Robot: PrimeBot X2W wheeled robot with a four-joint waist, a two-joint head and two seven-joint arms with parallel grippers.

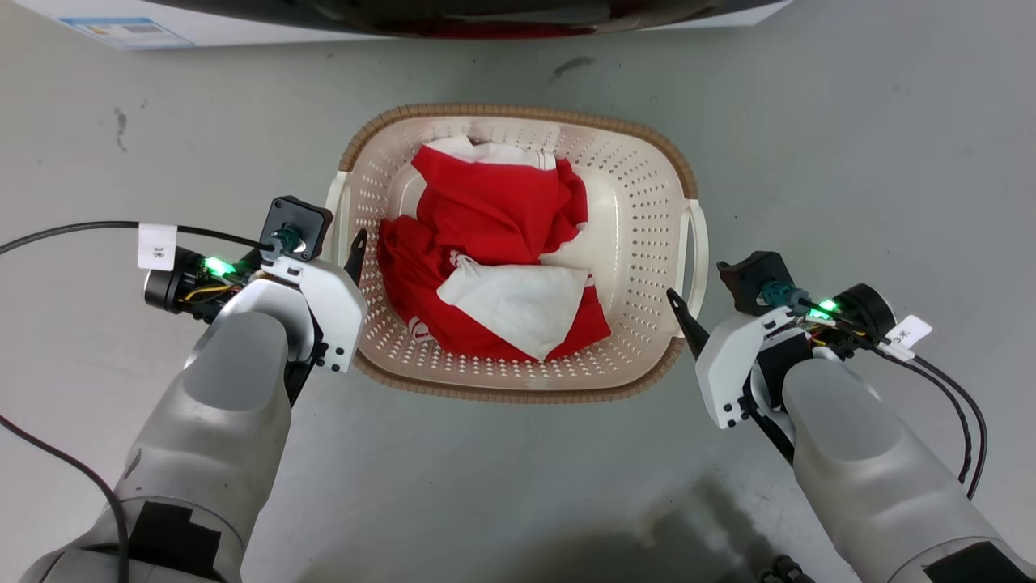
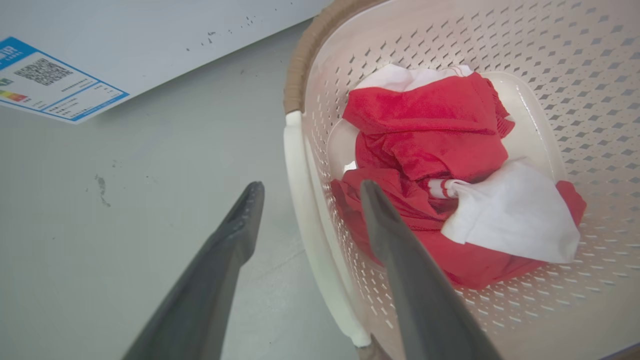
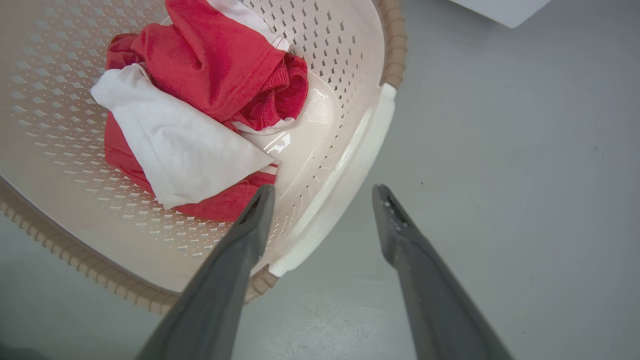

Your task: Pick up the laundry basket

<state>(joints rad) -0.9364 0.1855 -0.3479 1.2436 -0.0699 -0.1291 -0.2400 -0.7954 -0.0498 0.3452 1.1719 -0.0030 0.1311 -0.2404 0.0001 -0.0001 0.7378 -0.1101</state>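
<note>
The laundry basket (image 1: 518, 111) sits on the grey floor straight ahead. It is cream, perforated, with a brown woven-look rim, and holds red and white clothes (image 1: 494, 243). My left gripper (image 1: 354, 247) is at its left white handle (image 1: 338, 210). In the left wrist view the gripper (image 2: 311, 187) is open, one finger outside the handle (image 2: 300, 210) and one inside the basket (image 2: 575, 75). My right gripper (image 1: 682, 312) is at the right handle (image 1: 698, 243). Here too the gripper (image 3: 324, 190) is open and straddles the handle (image 3: 350, 165), above the basket wall (image 3: 45, 75).
A white washing machine (image 1: 121, 28) with a dark door (image 1: 486, 16) stands just beyond the basket; its blue energy label (image 2: 50, 85) faces me. Black cables (image 1: 963, 421) trail from both wrists. Grey floor (image 1: 850, 146) lies on both sides of the basket.
</note>
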